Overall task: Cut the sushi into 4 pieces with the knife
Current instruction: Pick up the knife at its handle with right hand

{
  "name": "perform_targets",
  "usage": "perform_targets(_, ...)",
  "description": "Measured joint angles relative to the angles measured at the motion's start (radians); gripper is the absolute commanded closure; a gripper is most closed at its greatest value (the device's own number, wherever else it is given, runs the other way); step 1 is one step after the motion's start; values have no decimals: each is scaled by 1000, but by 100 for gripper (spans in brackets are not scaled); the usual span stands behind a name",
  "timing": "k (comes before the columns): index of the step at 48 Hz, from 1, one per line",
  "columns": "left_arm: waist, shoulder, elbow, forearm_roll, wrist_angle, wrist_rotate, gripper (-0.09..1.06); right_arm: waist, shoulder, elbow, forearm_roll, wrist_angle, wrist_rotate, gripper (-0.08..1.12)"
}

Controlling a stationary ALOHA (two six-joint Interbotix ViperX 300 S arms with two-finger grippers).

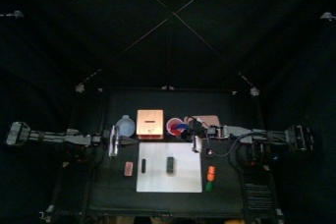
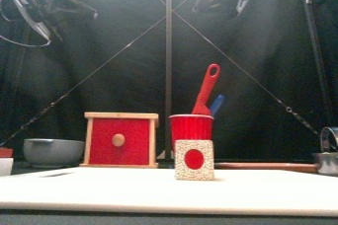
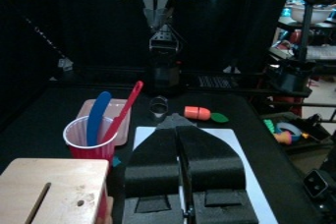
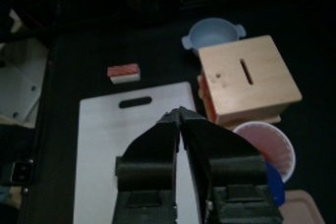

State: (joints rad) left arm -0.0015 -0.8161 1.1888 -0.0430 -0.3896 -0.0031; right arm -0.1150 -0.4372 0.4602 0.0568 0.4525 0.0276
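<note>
The dark sushi roll (image 1: 172,165) lies whole on the white cutting board (image 1: 157,174); the front view shows its end face with a red centre (image 2: 195,160). Behind the board a red cup (image 2: 192,128) holds the red knife (image 2: 208,89) and the blue knife (image 2: 215,104). My left gripper (image 3: 182,135) hovers shut and empty left of the cup, above the board's back left corner. My right gripper (image 4: 180,120) hovers shut and empty over the board's back right part. In both wrist views the jaws hide the roll.
A wooden box with a red drawer front (image 2: 121,140) stands left of the cup, and a blue-grey bowl (image 2: 53,151) left of that. A small salmon-coloured toy (image 1: 129,168) lies left of the board, an orange and green toy (image 1: 210,176) right of it.
</note>
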Motion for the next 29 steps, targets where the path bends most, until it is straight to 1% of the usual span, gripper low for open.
perform_targets(6, 0, 0, 0, -2, 0, 0, 96, -2, 26, -41, -3, 63, 2, 11)
perform_targets(10, 2, 0, 0, 0, 0, 0, 96, -5, 61, -64, -6, 98, 0, -1)
perform_targets(13, 3, 0, 0, 0, 0, 0, 96, -6, 91, -78, -15, 130, -5, -2)
perform_targets(18, 6, 0, 2, -2, 0, 0, 96, -6, 141, -106, -54, 195, -9, 1)
perform_targets(24, 6, 0, 3, -2, 0, 0, 96, -5, 175, -127, -100, 222, -3, 3)
perform_targets(29, 6, 0, 5, -2, 0, 0, 96, -6, 198, -133, -110, 247, -8, 3)
